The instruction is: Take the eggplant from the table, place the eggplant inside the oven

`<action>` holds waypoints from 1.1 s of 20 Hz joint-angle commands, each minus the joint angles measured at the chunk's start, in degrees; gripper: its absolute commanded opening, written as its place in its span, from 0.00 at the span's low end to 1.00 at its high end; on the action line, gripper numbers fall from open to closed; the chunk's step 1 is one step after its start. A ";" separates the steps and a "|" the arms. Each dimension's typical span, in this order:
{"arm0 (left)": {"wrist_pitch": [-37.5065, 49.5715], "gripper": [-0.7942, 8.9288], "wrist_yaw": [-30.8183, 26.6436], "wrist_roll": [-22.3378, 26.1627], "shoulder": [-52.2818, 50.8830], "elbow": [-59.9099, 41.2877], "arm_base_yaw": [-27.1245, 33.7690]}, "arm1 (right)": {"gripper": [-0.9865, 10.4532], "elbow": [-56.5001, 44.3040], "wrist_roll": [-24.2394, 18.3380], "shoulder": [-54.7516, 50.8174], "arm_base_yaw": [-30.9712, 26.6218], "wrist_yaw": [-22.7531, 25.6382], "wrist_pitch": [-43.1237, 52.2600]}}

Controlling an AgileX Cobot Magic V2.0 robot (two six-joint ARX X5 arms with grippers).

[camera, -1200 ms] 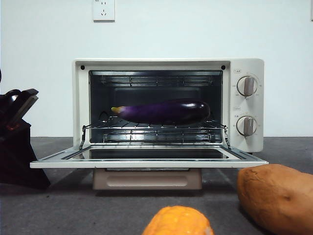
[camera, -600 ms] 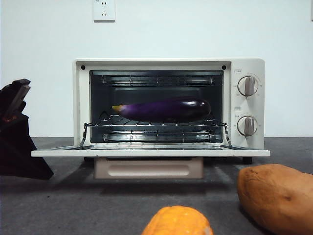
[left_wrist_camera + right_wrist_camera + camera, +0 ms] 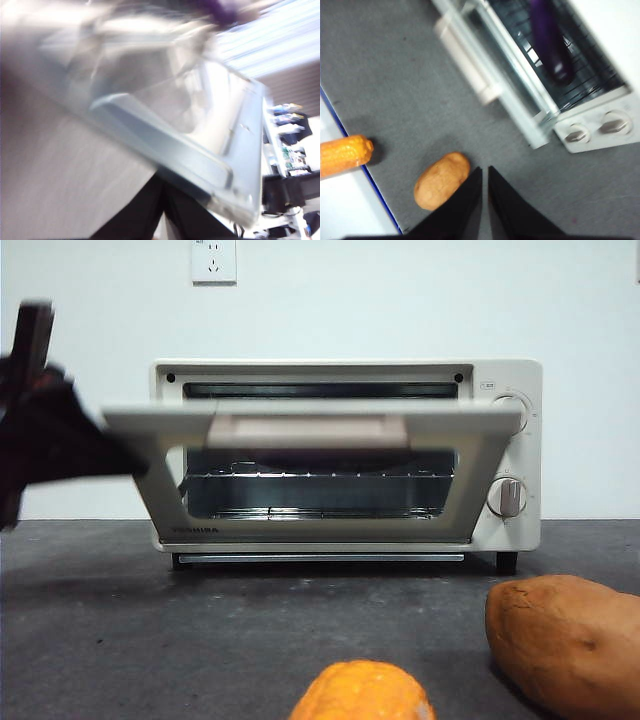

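Observation:
The cream oven (image 3: 500, 440) stands at the back of the table (image 3: 150, 640), its glass door (image 3: 310, 425) tilted about halfway up. In the front view the door's handle hides the eggplant. From the right wrist view, the purple eggplant (image 3: 547, 40) lies on the wire rack inside the oven (image 3: 600, 125). My left gripper (image 3: 60, 430), a blurred dark shape, is at the door's left edge. In its own view its jaws (image 3: 164, 200) are shut beneath the door (image 3: 200, 150). My right gripper (image 3: 485, 175) hangs shut high above the table (image 3: 395, 75), holding nothing.
A brown sweet potato (image 3: 565, 640) (image 3: 442, 180) lies on the table in front of the oven, to the right. An orange corn cob (image 3: 365, 695) (image 3: 345, 154) lies at the table's near edge. A wall socket (image 3: 213, 260) is above the oven.
The oven door has swung up from lying flat to about half shut. The left gripper rose with it at the door's left edge. The door now hides the eggplant in the front view.

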 commanded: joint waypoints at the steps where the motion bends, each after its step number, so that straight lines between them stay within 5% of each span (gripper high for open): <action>1: 0.87 0.09 4.50 -1.92 0.72 4.74 0.31 | 0.09 -4.48 1.75 -0.85 0.83 0.00 2.58; 11: -0.15 0.09 1.90 -10.32 -0.70 20.11 2.08 | 0.09 -20.02 1.68 -3.37 -0.59 2.82 12.92; 14: -5.25 0.09 -10.25 -7.39 -6.80 20.94 1.84 | 0.09 -23.61 0.98 -3.26 -5.57 3.48 16.50; 18: -19.96 0.09 -30.58 6.88 -17.00 20.87 -2.05 | 0.09 -26.01 1.01 -3.37 -17.16 2.32 23.71; 22: -23.54 0.09 -45.16 11.32 -25.66 18.47 -7.41 | 0.09 -26.08 0.98 -3.37 -31.65 -8.17 32.37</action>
